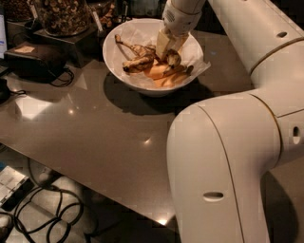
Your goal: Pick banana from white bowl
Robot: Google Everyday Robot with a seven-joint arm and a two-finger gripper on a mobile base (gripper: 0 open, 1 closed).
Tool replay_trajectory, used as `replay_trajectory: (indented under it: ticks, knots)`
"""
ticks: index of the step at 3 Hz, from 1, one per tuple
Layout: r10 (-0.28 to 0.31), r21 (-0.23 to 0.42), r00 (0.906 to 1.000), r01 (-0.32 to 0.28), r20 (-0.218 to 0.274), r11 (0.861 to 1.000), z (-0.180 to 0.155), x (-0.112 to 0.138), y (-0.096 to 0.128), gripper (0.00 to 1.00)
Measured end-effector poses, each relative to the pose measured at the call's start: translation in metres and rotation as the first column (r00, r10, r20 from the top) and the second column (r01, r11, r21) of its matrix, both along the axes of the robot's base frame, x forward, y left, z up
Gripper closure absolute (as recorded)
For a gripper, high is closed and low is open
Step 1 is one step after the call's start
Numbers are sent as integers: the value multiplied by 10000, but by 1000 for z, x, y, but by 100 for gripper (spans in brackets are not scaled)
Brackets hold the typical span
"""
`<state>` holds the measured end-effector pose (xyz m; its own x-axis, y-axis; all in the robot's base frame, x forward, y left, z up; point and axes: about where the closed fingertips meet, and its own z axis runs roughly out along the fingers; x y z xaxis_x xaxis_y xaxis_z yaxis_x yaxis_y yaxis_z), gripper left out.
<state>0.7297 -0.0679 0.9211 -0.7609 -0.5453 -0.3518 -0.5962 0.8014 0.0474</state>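
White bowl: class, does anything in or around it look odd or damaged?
Yes. The banana on the left of the white bowl is blotched dark brown, unlike the smooth orange bananas; crumpled paper juts over the right rim. The gripper is down in the bowl.

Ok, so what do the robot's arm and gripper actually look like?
The arm is made of bulky, rounded, glossy white shells, with thin tan seam lines at the joints and small dark oval slots. No cables show on it. The gripper, down in the white bowl, is cream-coloured, below a white wrist with a patch of tiny dots.
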Motion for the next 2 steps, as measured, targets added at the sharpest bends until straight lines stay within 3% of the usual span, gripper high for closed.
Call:
replay_trajectory:
  ticks: [2]
  knots:
    - [76, -102, 10000, -77, -63, 9999, -4, 2, 2, 100]
